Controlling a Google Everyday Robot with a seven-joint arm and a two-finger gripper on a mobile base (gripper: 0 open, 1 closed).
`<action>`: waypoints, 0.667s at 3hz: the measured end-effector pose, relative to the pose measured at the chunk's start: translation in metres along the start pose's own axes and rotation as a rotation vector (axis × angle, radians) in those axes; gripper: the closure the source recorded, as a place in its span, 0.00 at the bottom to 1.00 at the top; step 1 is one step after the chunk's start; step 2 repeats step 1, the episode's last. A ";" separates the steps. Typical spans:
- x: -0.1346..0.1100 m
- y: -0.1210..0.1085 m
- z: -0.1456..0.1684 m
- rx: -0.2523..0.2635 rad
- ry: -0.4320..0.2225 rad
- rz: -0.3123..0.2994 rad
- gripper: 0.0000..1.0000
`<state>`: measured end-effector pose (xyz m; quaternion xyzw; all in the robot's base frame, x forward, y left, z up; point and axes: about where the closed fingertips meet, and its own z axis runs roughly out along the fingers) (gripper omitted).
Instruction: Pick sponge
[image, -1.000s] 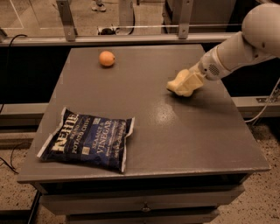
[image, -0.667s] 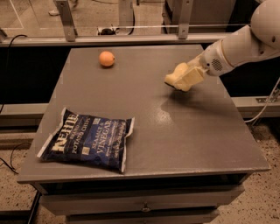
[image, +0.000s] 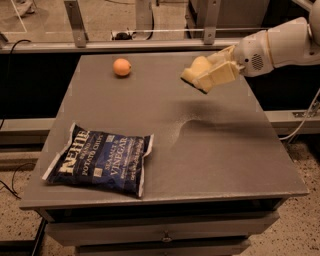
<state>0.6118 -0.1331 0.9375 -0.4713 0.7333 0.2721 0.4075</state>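
Note:
The sponge (image: 195, 67) is a pale yellow foam lump held between my gripper's blocky pale yellow fingers. My gripper (image: 207, 77) is shut on it and holds it above the back right part of the grey table (image: 215, 165). The white arm reaches in from the right edge. The gripper's shadow lies on the tabletop below it, so the sponge is off the surface. Part of the sponge is hidden by the fingers.
A dark blue chip bag (image: 100, 159) lies flat at the front left of the table. A round orange fruit (image: 122, 67) sits at the back left. A metal rail and table legs run behind the table's far edge.
My gripper has risen from the tabletop with the sponge in it and moved slightly back and up. The chip bag and the orange have not moved.

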 end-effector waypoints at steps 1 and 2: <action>-0.008 0.004 0.000 -0.018 -0.027 0.001 1.00; -0.008 0.004 0.000 -0.018 -0.027 0.001 1.00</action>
